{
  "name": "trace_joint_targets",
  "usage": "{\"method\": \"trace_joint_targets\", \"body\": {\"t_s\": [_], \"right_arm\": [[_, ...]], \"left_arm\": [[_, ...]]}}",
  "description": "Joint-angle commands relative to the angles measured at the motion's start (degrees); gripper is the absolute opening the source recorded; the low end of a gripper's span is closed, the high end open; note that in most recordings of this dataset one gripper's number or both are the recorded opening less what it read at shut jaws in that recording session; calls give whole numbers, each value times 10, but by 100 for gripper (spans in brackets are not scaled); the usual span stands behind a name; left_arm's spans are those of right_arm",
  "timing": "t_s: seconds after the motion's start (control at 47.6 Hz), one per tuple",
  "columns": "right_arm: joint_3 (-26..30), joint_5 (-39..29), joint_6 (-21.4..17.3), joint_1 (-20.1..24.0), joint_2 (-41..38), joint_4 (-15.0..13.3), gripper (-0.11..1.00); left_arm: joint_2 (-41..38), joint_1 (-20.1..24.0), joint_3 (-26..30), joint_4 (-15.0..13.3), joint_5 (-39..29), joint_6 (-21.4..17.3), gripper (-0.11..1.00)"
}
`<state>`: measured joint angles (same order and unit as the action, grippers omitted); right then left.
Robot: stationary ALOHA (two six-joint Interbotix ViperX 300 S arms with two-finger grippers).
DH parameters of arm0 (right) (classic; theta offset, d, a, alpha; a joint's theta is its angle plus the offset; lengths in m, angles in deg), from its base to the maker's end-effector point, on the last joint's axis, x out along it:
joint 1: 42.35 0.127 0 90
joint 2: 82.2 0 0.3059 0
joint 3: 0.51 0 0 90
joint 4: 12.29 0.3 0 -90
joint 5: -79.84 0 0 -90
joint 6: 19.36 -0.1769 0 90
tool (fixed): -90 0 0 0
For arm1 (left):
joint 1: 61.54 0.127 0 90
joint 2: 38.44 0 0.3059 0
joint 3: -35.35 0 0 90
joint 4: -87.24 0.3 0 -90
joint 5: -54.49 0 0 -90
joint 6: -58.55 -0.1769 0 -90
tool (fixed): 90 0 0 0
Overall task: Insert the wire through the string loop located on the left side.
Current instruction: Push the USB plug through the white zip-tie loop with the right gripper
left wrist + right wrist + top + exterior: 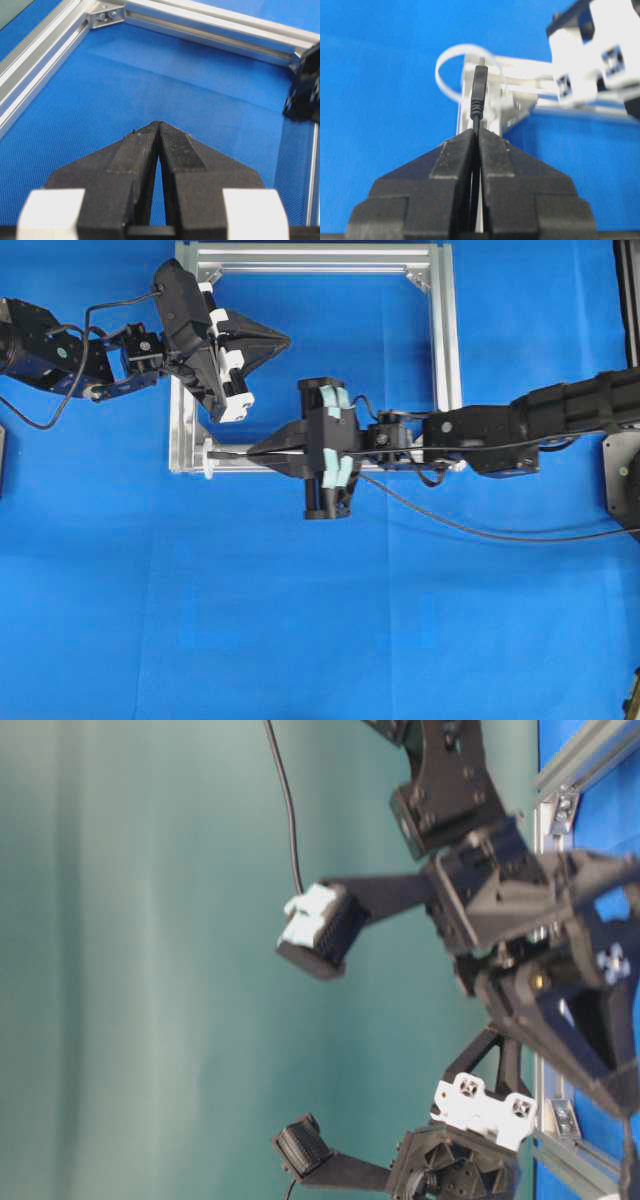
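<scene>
Wire (479,95) pinched in our right gripper (477,134), plug tip just near the loop (462,67) at the frame's (444,340) left corner, our left gripper (159,125) closed, empty.

Layout: frame, two arms, wire and loop on the table.

The square frame (445,340) lies on the table (300,640) in the upper middle of the overhead view. The left gripper (285,340) sits over the frame's left bar, pointing right into the enclosed area. The right gripper (255,451) reaches in from the right along the frame's lower bar, its tips near the lower-left corner. The wire (480,530) runs from the right edge of the table to this gripper, and its plug tip (479,87) projects ahead of the fingertips. The string loop (462,70) stands at that corner, apparently just beyond and left of the plug tip.
</scene>
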<state>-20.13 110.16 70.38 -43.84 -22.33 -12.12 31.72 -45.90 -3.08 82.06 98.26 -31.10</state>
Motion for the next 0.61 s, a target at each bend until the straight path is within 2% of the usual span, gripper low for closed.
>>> {"method": "trace_joint_targets", "body": {"t_s": [0.0, 0.231, 0.588], "right_arm": [[32, 6, 0, -2, -1, 0, 0], [66, 5, -1, -2, -26, -1, 0], [69, 6, 0, -2, -29, 0, 0]], "left_arm": [[19, 0, 4, 1, 4, 1, 0], [20, -1, 2, 1, 3, 1, 0], [20, 0, 2, 2, 4, 1, 0]]}}
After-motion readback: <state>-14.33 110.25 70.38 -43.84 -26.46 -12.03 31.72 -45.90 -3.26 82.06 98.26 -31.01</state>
